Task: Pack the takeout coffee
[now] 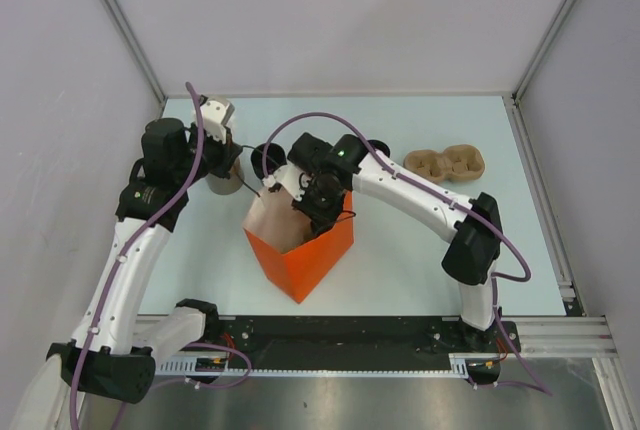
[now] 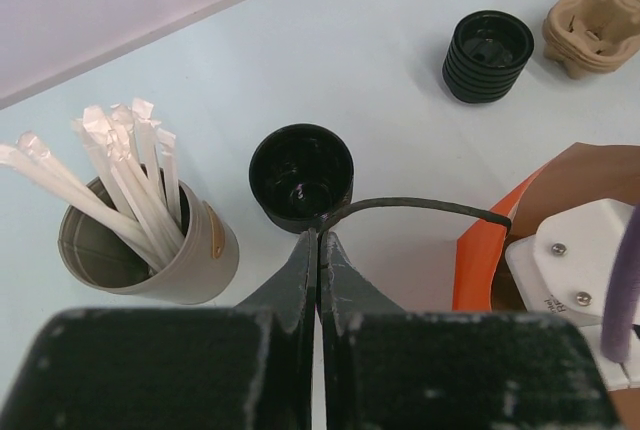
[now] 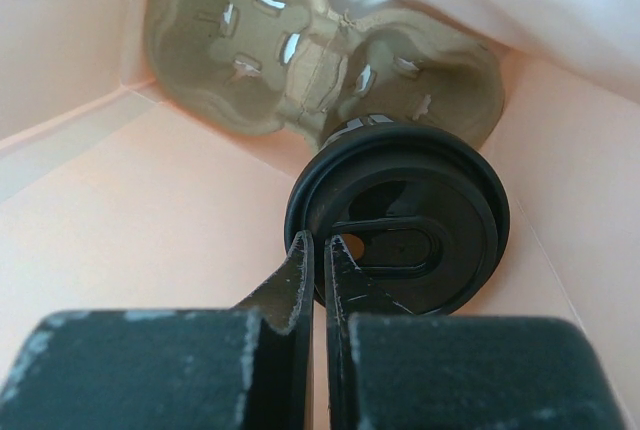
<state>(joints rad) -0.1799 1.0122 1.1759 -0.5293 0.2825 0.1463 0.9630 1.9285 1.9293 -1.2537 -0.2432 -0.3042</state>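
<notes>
The takeout coffee (image 3: 420, 220), a black cup seen from above by its round lid, is inside the orange paper bag (image 1: 300, 255). It hangs over a cardboard cup carrier (image 3: 260, 60) at the bag's bottom. My right gripper (image 3: 318, 242) reaches down into the bag (image 1: 318, 200) and is shut on the rim of the coffee's lid. My left gripper (image 2: 320, 238) is shut on the bag's thin black handle (image 2: 420, 205) and holds it out to the bag's left (image 1: 240, 174). The cup's body is hidden under the lid.
A lidless black cup (image 2: 300, 175) stands just beyond my left fingers. A grey cup of white straws (image 2: 150, 240) is to its left. A stack of black lids (image 2: 488, 55) and a second cardboard carrier (image 1: 445, 163) lie at the back right.
</notes>
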